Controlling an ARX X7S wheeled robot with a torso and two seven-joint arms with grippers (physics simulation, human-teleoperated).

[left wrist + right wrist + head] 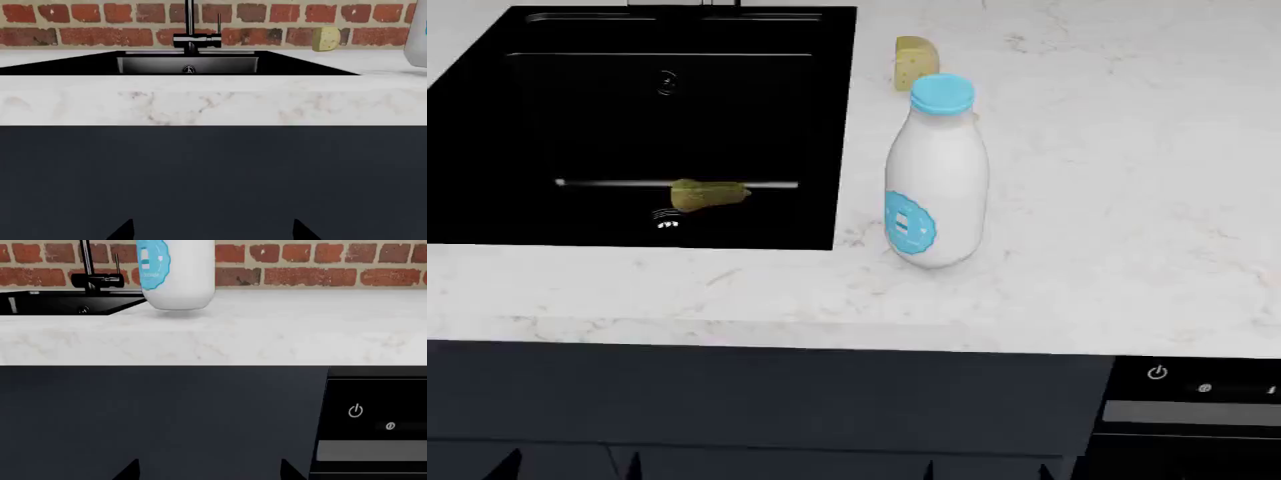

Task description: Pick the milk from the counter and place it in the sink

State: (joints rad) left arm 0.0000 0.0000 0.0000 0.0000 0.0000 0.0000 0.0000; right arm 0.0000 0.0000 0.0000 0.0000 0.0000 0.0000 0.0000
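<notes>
Bright even light, soft shadows, renders slightly blurry.

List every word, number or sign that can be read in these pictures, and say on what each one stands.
Power symbol, a circle with a short bar: on the dark appliance panel below the counter.
Small round sign beside it: too small to read.
Print on the milk label: blurred, not readable.
Round mark on the sink wall: not readable.

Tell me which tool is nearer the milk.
Right. The right tool sits low before the cabinet, almost facing the milk; the left tool faces the sink.
</notes>
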